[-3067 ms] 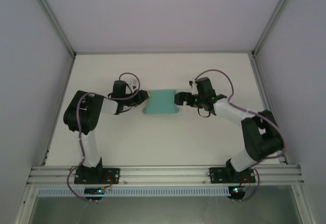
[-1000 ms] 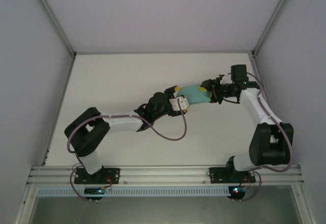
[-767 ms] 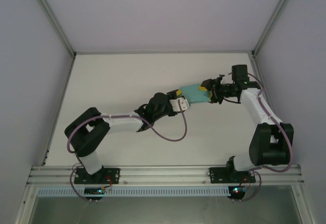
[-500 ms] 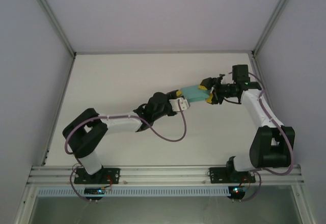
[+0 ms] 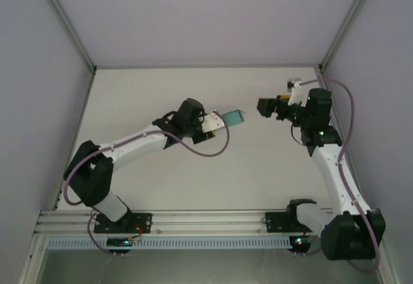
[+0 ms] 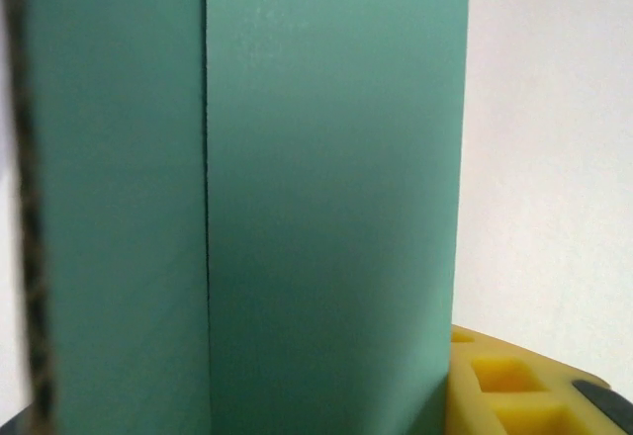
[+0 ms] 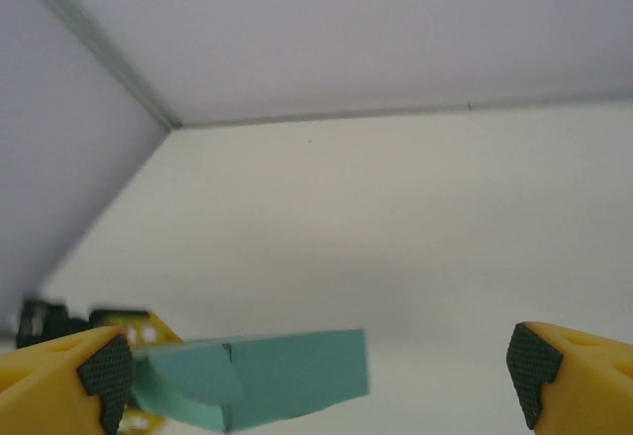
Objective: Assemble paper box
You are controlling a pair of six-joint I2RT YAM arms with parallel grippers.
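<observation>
Hidden, left: in the top view the white wrist camera mount covers the tips of the left gripper (image 5: 219, 119). In the left wrist view, teal board sits right against the lens. One yellow pad (image 6: 514, 386) shows at the lower right, cut by the frame edge; I cannot make out the other finger.
Left grip: clamped on the left end of the paper box (image 5: 232, 117), which appears lifted off the table.
Box look: a small, partly open rectangular box of matte teal-green board. A straight vertical fold line runs down the face nearest the left wrist camera. From the right wrist view, a curved flap edge and a short slit show near its left end.
Box place: a little right of table centre, between the two grippers, with its right end free.
Right gripper (image 5: 266, 106): jaws spread wide with nothing between them, facing the box's free end and apart from it.
Hidden, right: the lower corners of the right wrist view cut off the yellow fingertips (image 7: 107, 376) with their dark ribbed pads.
Surface: off-white matte table (image 5: 161, 181).
Room: pale lilac-grey walls (image 5: 193, 19) with metal struts in the corners. An aluminium rail (image 5: 206, 219) at the near edge carries both arm bases.
</observation>
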